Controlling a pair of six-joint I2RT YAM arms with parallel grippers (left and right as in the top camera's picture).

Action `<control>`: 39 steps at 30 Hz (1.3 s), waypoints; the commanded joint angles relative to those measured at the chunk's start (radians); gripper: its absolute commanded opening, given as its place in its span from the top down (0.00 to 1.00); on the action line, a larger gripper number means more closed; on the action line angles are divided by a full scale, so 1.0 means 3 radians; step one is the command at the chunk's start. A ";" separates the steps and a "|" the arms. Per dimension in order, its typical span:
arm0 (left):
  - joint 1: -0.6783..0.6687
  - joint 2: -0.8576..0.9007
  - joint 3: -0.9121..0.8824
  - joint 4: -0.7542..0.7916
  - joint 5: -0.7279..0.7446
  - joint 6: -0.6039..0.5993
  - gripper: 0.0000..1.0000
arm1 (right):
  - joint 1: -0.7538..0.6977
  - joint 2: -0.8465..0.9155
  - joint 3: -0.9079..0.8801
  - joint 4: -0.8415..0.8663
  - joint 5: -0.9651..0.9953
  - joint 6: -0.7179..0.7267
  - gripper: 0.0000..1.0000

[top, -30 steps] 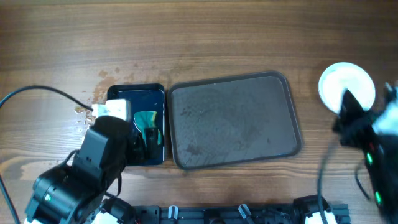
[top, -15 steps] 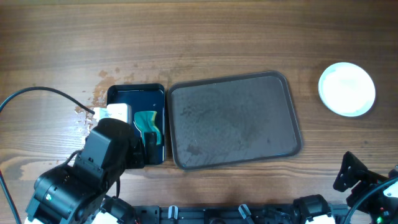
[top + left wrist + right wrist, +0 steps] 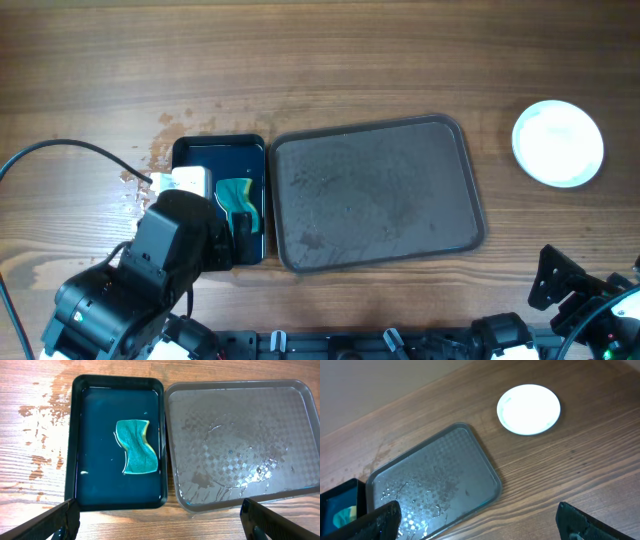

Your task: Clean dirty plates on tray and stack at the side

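Since 1.0 s ago the right arm (image 3: 578, 297) has pulled away from the white plate (image 3: 558, 143) to the near right corner of the table (image 3: 330, 60); over the last 0.5 s it shifts only slightly leftward. The left arm (image 3: 130, 280) holds the same pose throughout. Far left, overhead: left arm body sits at the near edge, overlapping the near end of the black tray (image 3: 178, 150), a black cable (image 3: 60, 148) trailing off to the left. Pale wet blotches mark the wood beside this tray. Left wrist view: left gripper (image 3: 160, 510) spread wide, fingers released, nothing between them, hovering above the near rim of the black tray. The tray holds dark liquid and a teal sponge (image 3: 136, 446) with a yellow edge, lying flat near its centre. Just right, almost touching, the grey tray (image 3: 375, 190) carries no plates, only a film of water droplets over its patterned floor. Well apart to the right, the white plate rests on bare wood, plain white, no smears visible; whether more than one is stacked there cannot be told. Right wrist view: right gripper (image 3: 477, 520) fully parted, empty, looking down on the grey tray and the plate beyond.
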 commanded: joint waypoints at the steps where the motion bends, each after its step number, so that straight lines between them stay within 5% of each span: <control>1: -0.0018 0.0000 0.0046 -0.0001 -0.0055 0.0028 0.00 | 0.0010 -0.0005 -0.0022 -0.0001 -0.0041 0.0034 0.00; 24: -0.0018 0.0000 0.0046 0.0015 -0.0079 0.0028 0.00 | 0.0010 -0.0005 -0.0022 -0.0001 -0.0041 0.0034 0.00; 30: 0.0366 -0.0027 0.0036 0.1134 -0.0340 0.0154 0.00 | 0.0010 -0.0005 -0.0022 -0.0003 -0.0041 0.0036 0.00; 39: 0.1268 -0.0383 -0.0505 0.3082 0.0343 0.0497 0.00 | 0.0010 -0.0005 -0.0022 -0.0001 -0.0041 0.0036 0.00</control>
